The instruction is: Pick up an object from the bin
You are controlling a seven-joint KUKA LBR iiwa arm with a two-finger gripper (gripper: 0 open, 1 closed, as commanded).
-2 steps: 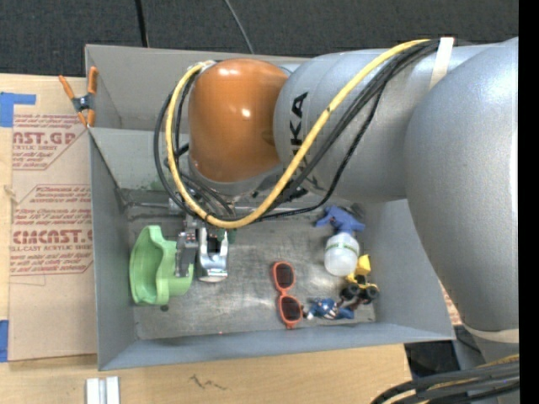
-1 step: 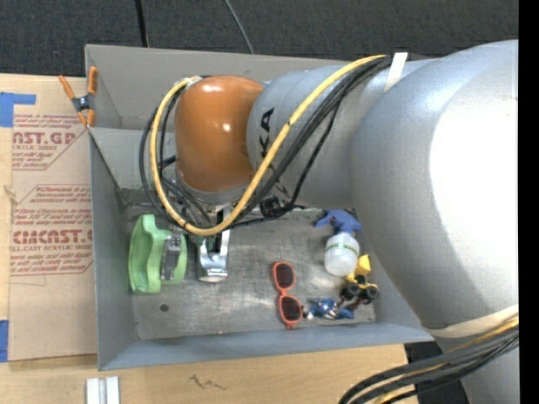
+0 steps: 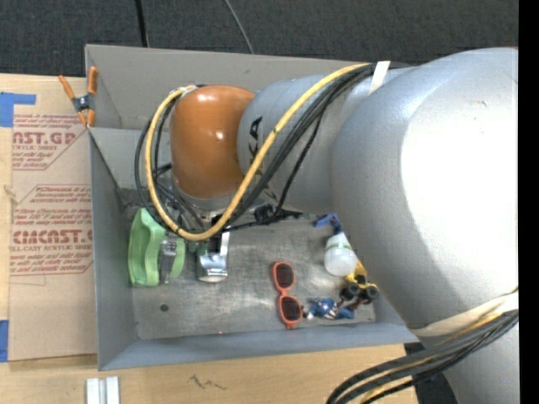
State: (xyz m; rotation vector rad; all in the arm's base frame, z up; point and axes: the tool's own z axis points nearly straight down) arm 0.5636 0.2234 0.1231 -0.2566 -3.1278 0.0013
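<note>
Camera view: a grey bin point(image 3: 114, 310) is entered by the arm from 3 o'clock, its wrist capped by an orange cover point(image 3: 210, 141). The gripper point(image 3: 192, 263) is set low over the floor at the bin's 9 o'clock, fingers point(image 3: 212, 261) spread wide, with the right part of the green piece and bare floor seen between them. A green moulded piece point(image 3: 145, 249) is stood against the wall at the gripper's 9 o'clock, its edge overlapped by the nearer finger; contact cannot be told. Red sunglasses point(image 3: 285, 293) are laid at 5 o'clock, well apart. A white bottle point(image 3: 338, 255) and small toys point(image 3: 347, 301) are heaped at 4 o'clock.
</note>
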